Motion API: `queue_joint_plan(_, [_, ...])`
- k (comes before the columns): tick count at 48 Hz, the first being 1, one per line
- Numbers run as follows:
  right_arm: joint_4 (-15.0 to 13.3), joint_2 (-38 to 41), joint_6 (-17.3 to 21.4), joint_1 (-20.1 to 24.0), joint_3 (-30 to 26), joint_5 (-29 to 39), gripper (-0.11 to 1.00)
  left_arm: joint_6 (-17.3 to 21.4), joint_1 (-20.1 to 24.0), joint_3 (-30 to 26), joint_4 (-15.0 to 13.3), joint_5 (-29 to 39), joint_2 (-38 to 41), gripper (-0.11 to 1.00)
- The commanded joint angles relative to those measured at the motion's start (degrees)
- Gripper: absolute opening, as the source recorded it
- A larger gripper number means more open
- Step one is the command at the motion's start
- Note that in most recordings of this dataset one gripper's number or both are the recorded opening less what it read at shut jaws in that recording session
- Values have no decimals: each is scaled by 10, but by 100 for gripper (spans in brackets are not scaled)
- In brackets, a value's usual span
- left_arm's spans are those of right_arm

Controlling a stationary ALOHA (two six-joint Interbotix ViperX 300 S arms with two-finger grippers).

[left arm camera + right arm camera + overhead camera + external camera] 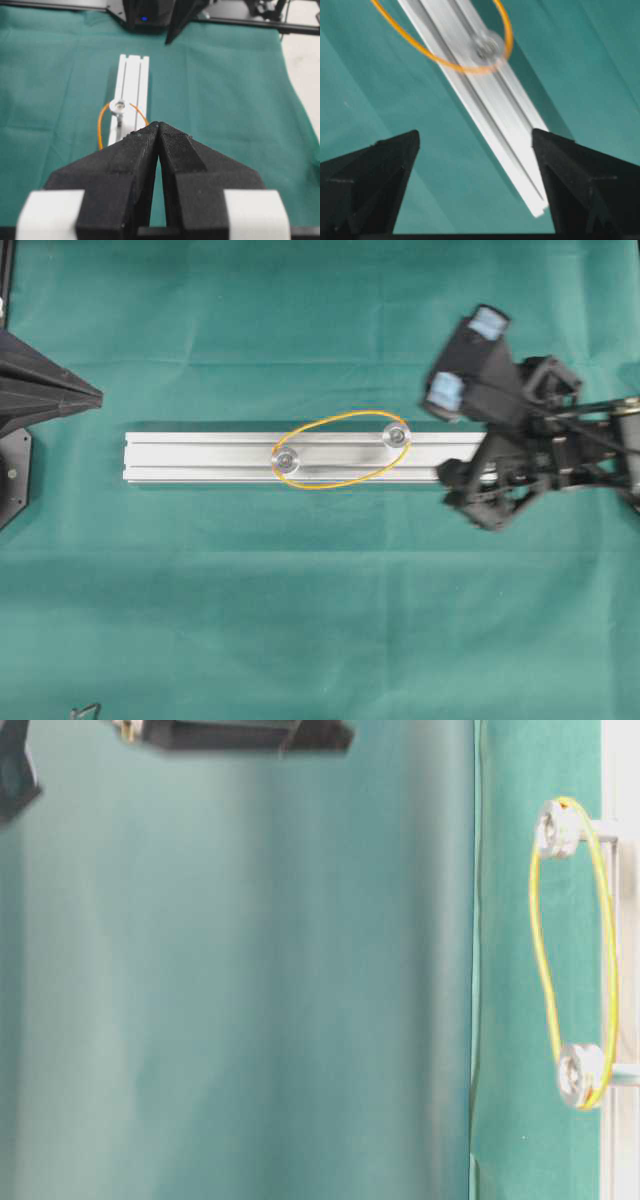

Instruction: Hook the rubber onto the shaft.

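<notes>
The rubber (pixel 335 483) is a thin orange loop lying slack round two silver shafts, one on the left (pixel 285 458) and one on the right (pixel 397 435), on the aluminium rail (pixel 190 458). In the table-level view the rubber (pixel 536 920) sits on both shaft heads (pixel 557 828). My right gripper (pixel 458 355) hovers above the rail's right end, open and empty. In the right wrist view the gripper (pixel 475 132) looks at the rubber (pixel 435 59) and the near shaft (pixel 487 47). My left gripper (pixel 98 395) stays far left of the rail, shut and empty; in its own view the gripper (pixel 159 124) points at the rubber (pixel 101 127).
Green cloth (pixel 320 620) covers the table. The left arm's black gripper (pixel 15 470) sits at the left edge. A small dark wire piece (pixel 85 710) lies at the bottom left. The right arm's links (pixel 560 455) overhang the rail's right end.
</notes>
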Motion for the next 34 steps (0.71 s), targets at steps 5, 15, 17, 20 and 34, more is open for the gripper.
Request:
queue_joint_plan(5, [-2, -76, -9, 3, 43, -13, 94, 2, -2, -6, 2, 11, 6, 0])
queue_joint_plan(15, [-2, -99, -37, 4, 69, -28, 94, 2, -2, -6, 3, 16, 7, 0])
queue_joint_plan(17, [-2, -98, -43, 4, 69, -32, 94, 2, -2, -7, 3, 16, 7, 0])
queue_joint_plan(20, [-2, -98, -55, 4, 69, -38, 94, 2, -2, -6, 3, 16, 7, 0])
queue_joint_plan(34, [-3, -110, -69, 4, 76, -52, 94, 2, -2, -6, 4, 16, 7, 0])
